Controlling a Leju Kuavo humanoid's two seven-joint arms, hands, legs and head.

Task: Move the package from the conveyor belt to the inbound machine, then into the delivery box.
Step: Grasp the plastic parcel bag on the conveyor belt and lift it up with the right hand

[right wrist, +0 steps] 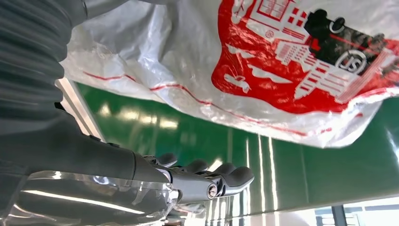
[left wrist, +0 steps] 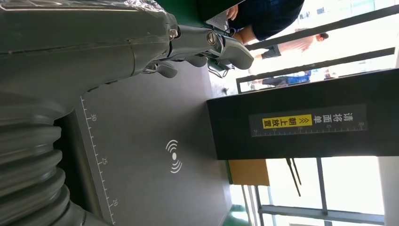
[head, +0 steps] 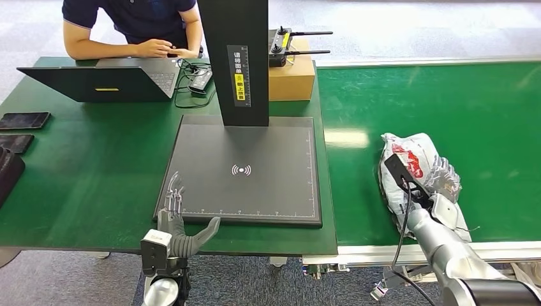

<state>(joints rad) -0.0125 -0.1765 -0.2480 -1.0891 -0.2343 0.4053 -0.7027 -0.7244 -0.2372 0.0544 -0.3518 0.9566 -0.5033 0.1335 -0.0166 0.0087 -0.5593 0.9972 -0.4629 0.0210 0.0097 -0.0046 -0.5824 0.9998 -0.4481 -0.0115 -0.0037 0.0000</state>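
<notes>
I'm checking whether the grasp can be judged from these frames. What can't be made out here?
- Head view: the right hand lies at the package; the wrist mount and crumpled plastic hide whether it grips.
- Right wrist view: the package is cut off by the edges.
- Head view: the label on the machine's column is too small to read.

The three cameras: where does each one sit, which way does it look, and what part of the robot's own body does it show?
Head view: high on the body, looking forward and down at the scanner plate, conveyor belt and package; both arms, left hand and right hand show.
Left wrist view: behind the left hand, looking across the scanner plate to the black post.
Right wrist view: behind the right hand, over the package, above the conveyor belt.
Shared: head and left wrist views both show the plate's wireless mark.
</notes>
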